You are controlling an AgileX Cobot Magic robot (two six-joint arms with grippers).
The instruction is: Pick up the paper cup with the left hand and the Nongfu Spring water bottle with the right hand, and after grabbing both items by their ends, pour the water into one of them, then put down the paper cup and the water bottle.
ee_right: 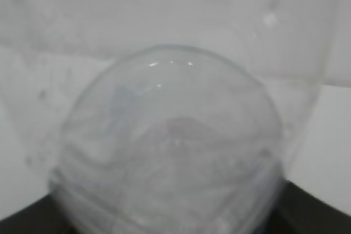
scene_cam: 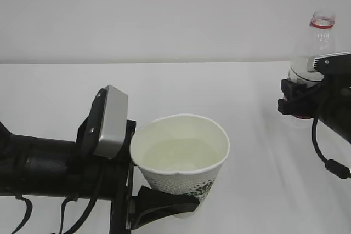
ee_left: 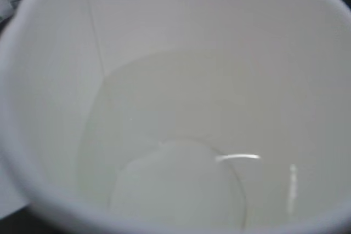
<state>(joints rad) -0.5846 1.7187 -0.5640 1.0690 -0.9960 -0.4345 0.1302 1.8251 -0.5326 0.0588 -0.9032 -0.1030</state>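
The white paper cup with dark green print hangs upright at the bottom centre, and my left gripper is shut on its lower part. One black finger wraps the near side. Pale water lies in the cup. The left wrist view looks straight into the cup at the water. At the right edge the clear Nongfu Spring water bottle stands upright, capless, with a red neck ring. My right gripper is shut on its lower body. The right wrist view is filled by the blurred bottle.
The white table runs back to a pale wall. The left arm's grey plate sits just left of the cup. A black cable loops below the right arm. The cup and the bottle are well apart.
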